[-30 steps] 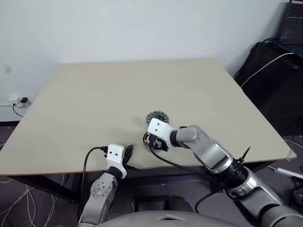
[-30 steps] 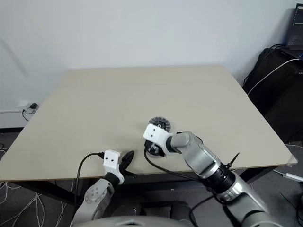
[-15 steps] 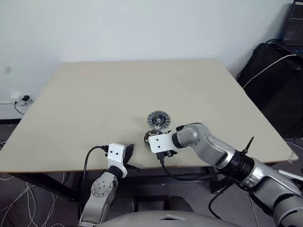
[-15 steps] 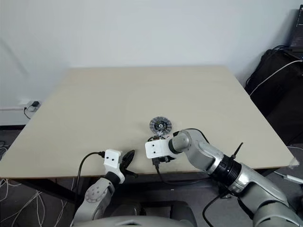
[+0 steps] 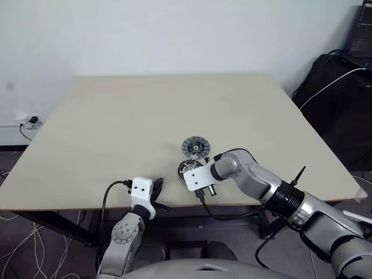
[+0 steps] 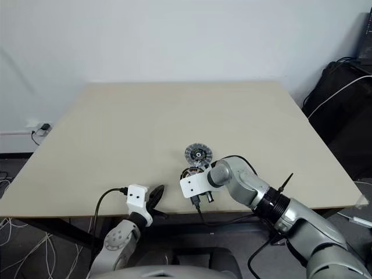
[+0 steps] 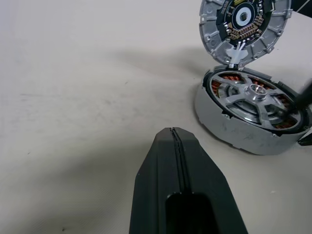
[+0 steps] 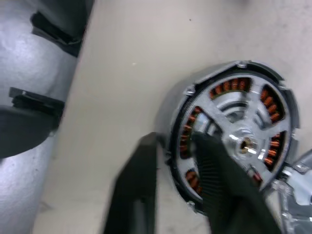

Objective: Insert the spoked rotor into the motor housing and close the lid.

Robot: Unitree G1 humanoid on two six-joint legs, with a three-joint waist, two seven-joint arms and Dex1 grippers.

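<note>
On the left, the left gripper (image 5: 157, 187) sits at the near edge of the table (image 5: 116, 128), its two black fingers pressed flat together with nothing between them. It points across the tabletop toward the parts, which lie to its right and a little farther in, clearly apart from it.

In the left wrist view the closed fingers (image 7: 178, 185) point at bare table, with the motor housing (image 7: 251, 117) lying flat just past them to one side. The spoked rotor (image 7: 253, 97) is already seated inside the housing, its silver spokes running to a central hub and the copper-brown windings showing between them.

Just beyond the housing, touching its far rim, lies the lid (image 5: 195, 146), a round grey disc with its ribbed face and dark centre turned up. It is off the housing.

Further right, the right gripper (image 8: 178, 168) points steeply down onto the near side of the housing (image 8: 234, 141). One finger (image 8: 139, 190) is outside the housing wall and the other lies over the windings inside the rim, so the jaws stand narrow and straddle the wall. Whether they are truly pinching the wall I cannot tell. The right arm reaches in from the right side of the table.
</note>
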